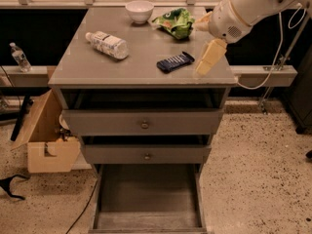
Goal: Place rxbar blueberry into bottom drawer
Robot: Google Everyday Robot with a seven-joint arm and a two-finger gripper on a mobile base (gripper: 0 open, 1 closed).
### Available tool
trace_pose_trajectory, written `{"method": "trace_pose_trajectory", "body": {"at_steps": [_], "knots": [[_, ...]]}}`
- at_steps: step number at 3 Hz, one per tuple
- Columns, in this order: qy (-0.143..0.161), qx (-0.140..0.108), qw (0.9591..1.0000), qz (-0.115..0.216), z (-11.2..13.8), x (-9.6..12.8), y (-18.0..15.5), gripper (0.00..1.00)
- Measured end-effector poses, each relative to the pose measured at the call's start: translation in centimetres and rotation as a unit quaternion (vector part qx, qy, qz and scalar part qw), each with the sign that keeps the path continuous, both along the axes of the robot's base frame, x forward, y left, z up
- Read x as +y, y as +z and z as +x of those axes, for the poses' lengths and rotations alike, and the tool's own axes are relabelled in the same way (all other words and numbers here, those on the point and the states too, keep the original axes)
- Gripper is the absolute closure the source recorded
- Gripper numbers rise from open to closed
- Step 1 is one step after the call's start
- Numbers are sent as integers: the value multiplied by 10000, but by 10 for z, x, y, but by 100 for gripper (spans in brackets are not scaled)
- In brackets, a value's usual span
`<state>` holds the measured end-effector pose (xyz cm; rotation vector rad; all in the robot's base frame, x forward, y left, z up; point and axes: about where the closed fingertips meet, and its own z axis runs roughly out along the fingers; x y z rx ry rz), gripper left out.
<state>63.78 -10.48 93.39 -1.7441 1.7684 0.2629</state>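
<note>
The rxbar blueberry (175, 61), a flat dark navy bar, lies on the grey cabinet top (97, 67) right of centre. My gripper (205, 67) hangs from the white arm over the top's right front corner, just right of the bar and apart from it. It holds nothing that I can see. The bottom drawer (148, 199) is pulled out at floor level, with a bare grey floor.
On the top lie a clear plastic bottle (107, 44), a white bowl (139, 10) and a green snack bag (174, 22). Two shallower drawers (145, 125) with round knobs sit above the bottom drawer. A cardboard box (46, 140) stands on the floor at left.
</note>
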Motion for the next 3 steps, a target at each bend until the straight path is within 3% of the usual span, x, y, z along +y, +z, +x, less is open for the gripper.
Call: {"method": "trace_pose_trajectory", "body": {"at_steps": [1,2,3], "knots": [[-283,102,9993,202,26,5,-13,0],[-842,329,9948,473,42,12,-26,0],[-1583,529,9835,698,58,20,-45,0]]}}
